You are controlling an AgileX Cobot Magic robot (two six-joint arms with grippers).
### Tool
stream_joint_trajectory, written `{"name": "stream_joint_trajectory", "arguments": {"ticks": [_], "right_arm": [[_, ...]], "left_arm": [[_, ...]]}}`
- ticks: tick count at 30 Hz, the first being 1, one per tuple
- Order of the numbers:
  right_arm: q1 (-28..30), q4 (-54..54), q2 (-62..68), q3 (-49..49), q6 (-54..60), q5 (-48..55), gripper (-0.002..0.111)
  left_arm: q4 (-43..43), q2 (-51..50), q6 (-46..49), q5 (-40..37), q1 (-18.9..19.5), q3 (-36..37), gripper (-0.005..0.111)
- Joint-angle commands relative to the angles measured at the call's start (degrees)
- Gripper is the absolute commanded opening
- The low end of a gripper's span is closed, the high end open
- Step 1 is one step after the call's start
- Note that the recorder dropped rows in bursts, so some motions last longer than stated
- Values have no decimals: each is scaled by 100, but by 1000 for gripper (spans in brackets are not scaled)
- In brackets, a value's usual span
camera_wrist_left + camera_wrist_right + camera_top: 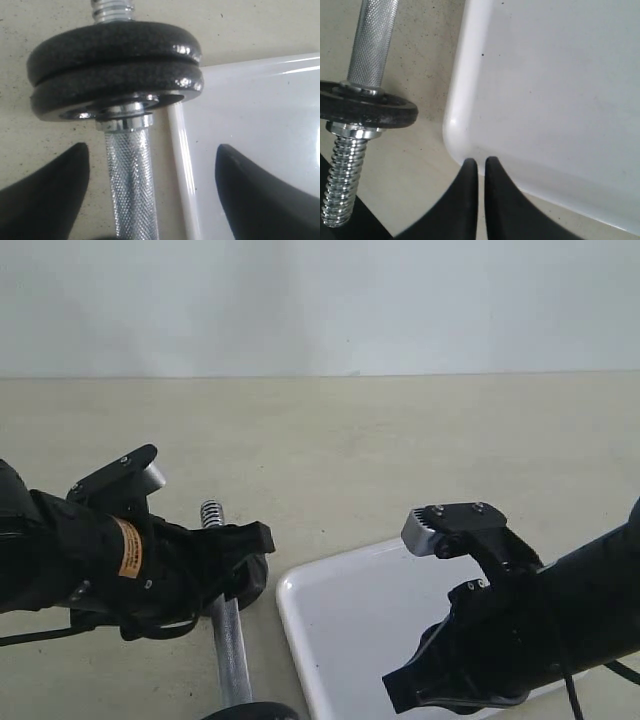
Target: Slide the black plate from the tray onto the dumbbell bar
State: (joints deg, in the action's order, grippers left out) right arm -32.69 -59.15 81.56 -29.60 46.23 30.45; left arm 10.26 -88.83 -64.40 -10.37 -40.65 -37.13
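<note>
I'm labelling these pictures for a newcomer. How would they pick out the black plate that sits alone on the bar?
Find the white tray; a chrome bar lies just beside it. Near one threaded end sits a single thin black plate. The other end carries two stacked plates, so the lone one is yours.

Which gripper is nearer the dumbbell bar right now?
Left. The left gripper straddles the dumbbell bar, open, one finger each side of its knurled middle. The right gripper is shut at the tray corner, beside the bar.
</note>
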Motion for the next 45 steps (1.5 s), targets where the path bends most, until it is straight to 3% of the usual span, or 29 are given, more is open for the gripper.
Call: {"name": "stream_joint_trajectory", "arguments": {"ticks": [1, 32, 45], "right_arm": [[3, -48, -32, 34, 23, -53, 1], [3, -48, -32, 34, 73, -88, 1], [3, -48, -32, 47, 85, -164, 1]], "left_arm": [[-39, -185, 28, -19, -1, -18, 67], [-190, -337, 28, -28, -1, -18, 67], [-167, 941, 348, 102, -1, -18, 67]]}}
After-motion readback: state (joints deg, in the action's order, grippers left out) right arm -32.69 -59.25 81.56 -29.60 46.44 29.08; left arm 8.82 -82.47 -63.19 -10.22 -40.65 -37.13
